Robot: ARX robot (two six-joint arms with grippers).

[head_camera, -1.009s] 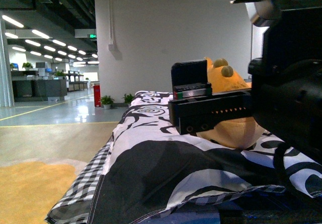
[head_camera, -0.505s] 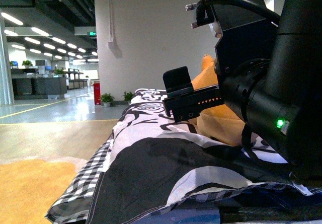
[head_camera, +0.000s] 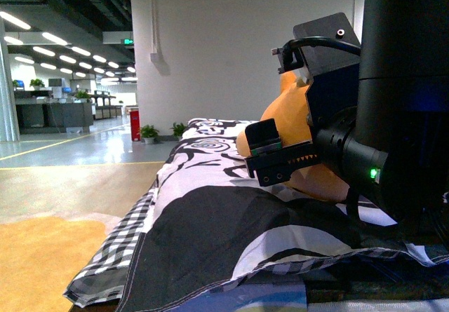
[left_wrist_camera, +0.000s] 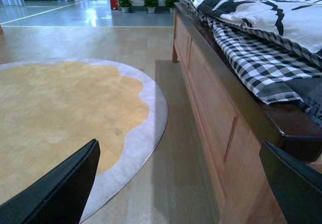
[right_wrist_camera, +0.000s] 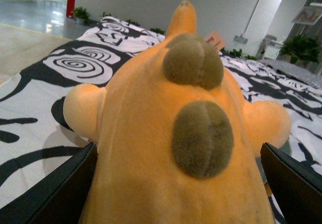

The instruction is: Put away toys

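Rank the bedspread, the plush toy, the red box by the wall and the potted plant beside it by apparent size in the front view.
1. Bedspread, largest by far.
2. Plush toy, partly hidden behind the right arm.
3. Red box and potted plant: both small and far off, too alike to rank.

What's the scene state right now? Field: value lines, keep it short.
toy: orange plush toy, on the black-and-white bedspread
right gripper: open, one finger on each side of the toy, not closed on it
left gripper: open, empty, low beside the wooden bed frame
floor: round yellow rug next to the bed frame
task status: toy not yet picked up
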